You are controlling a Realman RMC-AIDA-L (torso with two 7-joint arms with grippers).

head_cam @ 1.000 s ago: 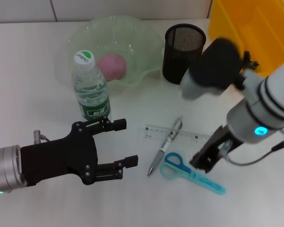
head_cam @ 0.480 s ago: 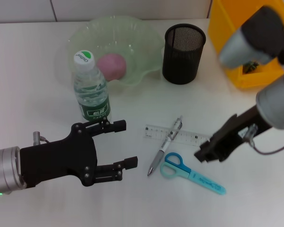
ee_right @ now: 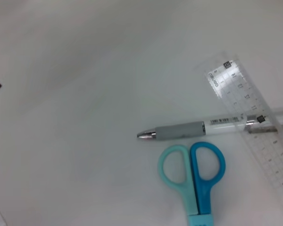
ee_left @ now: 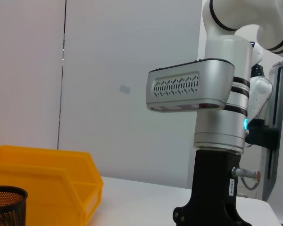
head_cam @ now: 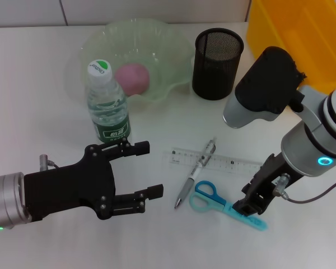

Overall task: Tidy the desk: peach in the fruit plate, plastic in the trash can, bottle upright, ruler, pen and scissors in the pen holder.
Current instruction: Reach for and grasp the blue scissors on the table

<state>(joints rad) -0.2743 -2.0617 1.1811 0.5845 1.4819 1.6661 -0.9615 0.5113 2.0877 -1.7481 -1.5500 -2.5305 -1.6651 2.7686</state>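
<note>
On the desk (head_cam: 39, 73) — one pen (head_cam: 195, 174), one ruler (head_cam: 224, 161), one scissors (head_cam: 224, 205).

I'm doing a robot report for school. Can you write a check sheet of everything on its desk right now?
Surface: white desk, flat, no spills seen.
Job's things: peach in the green fruit plate; bottle upright beside the plate; pen lying across the clear ruler; scissors flat, closed; mesh pen holder with nothing seen inside; yellow bin at the far right corner.
Clutter: no plastic scrap seen.
Grippers: left gripper open, empty, near the bottle's base; right gripper low over the scissors' blade end.
Cables: thin cable looping off the right wrist.
Surroundings: pale wall behind the desk.
</note>
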